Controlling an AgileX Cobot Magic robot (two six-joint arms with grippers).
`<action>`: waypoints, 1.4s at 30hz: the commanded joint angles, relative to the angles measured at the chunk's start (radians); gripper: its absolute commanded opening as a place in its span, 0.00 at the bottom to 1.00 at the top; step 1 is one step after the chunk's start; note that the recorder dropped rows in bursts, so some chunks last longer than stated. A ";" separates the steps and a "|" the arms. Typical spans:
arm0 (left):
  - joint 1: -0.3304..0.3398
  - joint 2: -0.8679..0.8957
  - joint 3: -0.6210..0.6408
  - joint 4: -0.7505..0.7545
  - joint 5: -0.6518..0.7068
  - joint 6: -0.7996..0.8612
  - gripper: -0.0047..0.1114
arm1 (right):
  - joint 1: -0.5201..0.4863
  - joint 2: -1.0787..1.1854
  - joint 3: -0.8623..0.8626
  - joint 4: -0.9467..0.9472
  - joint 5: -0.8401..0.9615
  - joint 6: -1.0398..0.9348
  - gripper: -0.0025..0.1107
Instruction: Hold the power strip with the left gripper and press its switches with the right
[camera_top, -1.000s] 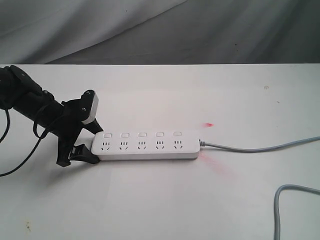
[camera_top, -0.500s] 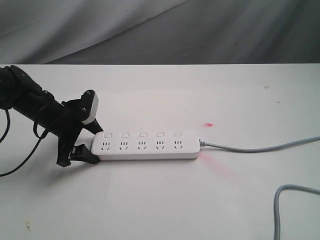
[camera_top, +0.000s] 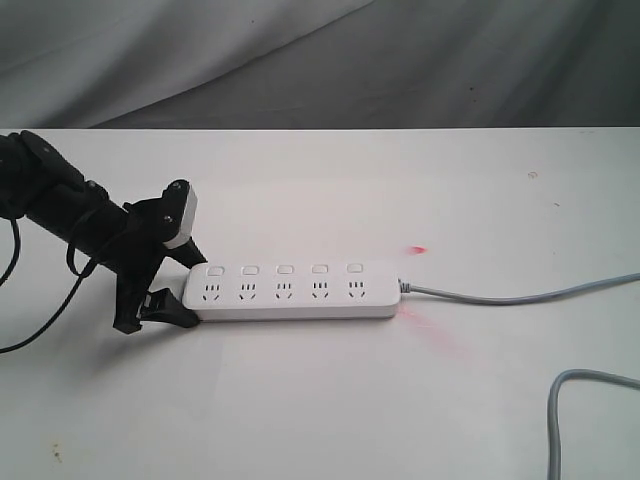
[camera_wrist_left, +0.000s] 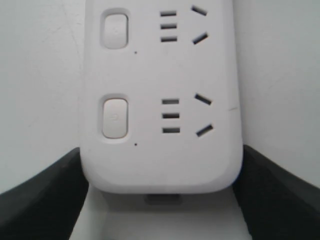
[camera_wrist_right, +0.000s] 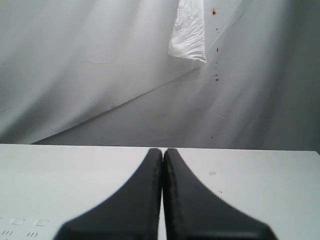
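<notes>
My left gripper (camera_wrist_left: 160, 202) is spread about as wide as the power strip (camera_wrist_left: 160, 75). One black jaw sits on each long side of the strip's rounded end, and both seem to touch it, so I'm clamping that end. In the ext. view the same gripper (camera_top: 186, 290) straddles the strip's end, one jaw on the far side and one on the near side, w/ the pale grey block above.

The strip (camera_top: 295, 290) lies flat on the white table (camera_top: 320, 400) and runs straight out from between my left jaws, away from that arm. The switches (camera_top: 285, 270) form a row of five along the far edge, one per socket. The nearest one (camera_wrist_left: 115, 117) is just past my jaws. The grey cable (camera_top: 520, 297) leaves the end farthest from my left gripper and trails off to the table's edge. Two faint red light marks (camera_top: 418, 249) lie on the table near that end.

My right gripper (camera_wrist_right: 163, 155) has its jaws pressed together, holding nothing, above the table. It doesn't show in the ext. view. Blurred switches (camera_wrist_right: 29, 222) show low in its wrist view, well apart from the tips. Grey cloth (camera_top: 300, 60) hangs beyond the table.
</notes>
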 joint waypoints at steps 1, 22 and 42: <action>0.002 0.003 0.001 0.040 -0.037 0.014 0.44 | -0.009 -0.051 0.008 -0.026 0.085 0.010 0.02; 0.002 0.003 0.001 0.040 -0.037 0.013 0.44 | -0.009 -0.050 0.008 -0.042 0.173 0.010 0.02; 0.002 0.003 0.001 0.019 -0.032 0.013 0.44 | -0.009 -0.050 0.008 -0.041 0.173 0.013 0.02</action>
